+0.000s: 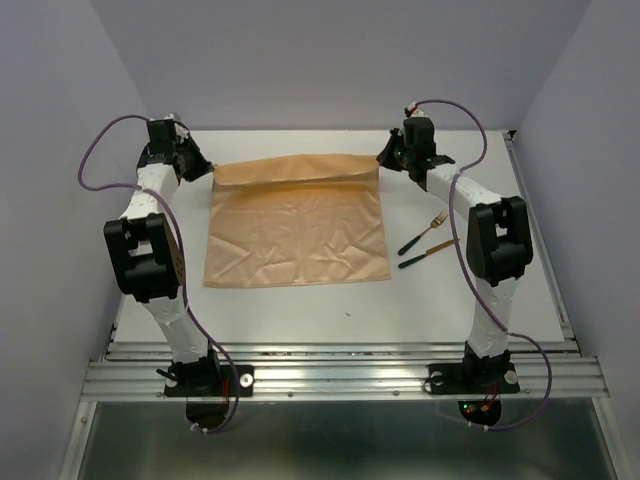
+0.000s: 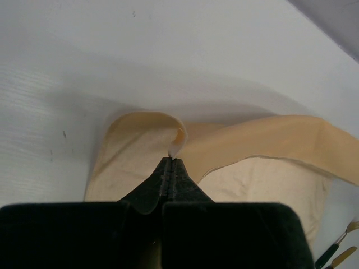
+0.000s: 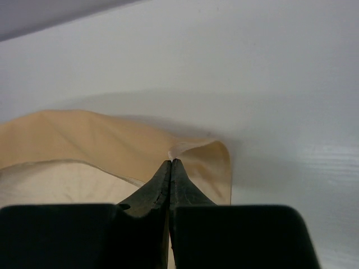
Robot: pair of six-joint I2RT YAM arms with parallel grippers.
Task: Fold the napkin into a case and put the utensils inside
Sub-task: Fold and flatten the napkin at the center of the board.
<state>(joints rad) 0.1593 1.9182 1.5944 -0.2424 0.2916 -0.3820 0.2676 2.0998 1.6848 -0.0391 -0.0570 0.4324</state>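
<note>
Top external, peach napkin [image 1: 297, 235], wrinkled, far edge lifted

HIDDEN | napkin [image 2: 269, 140]: runs off right edge, left wrist view; off left edge, right wrist view | utensils [image 2: 342, 256]: cropped at left wrist view's bottom-right corner | top view: second utensil's head too small to identify

A: Napkin?
B: The peach-orange napkin [image 1: 296, 235] lay spread out and creased. Its far strip was lifted, with both far corners raised.
A: Utensils?
B: Two utensils [image 1: 428, 253] with gold heads and dark handles lay side by side, just right of the napkin and not touching it. One was a fork [image 1: 420, 235].
</note>
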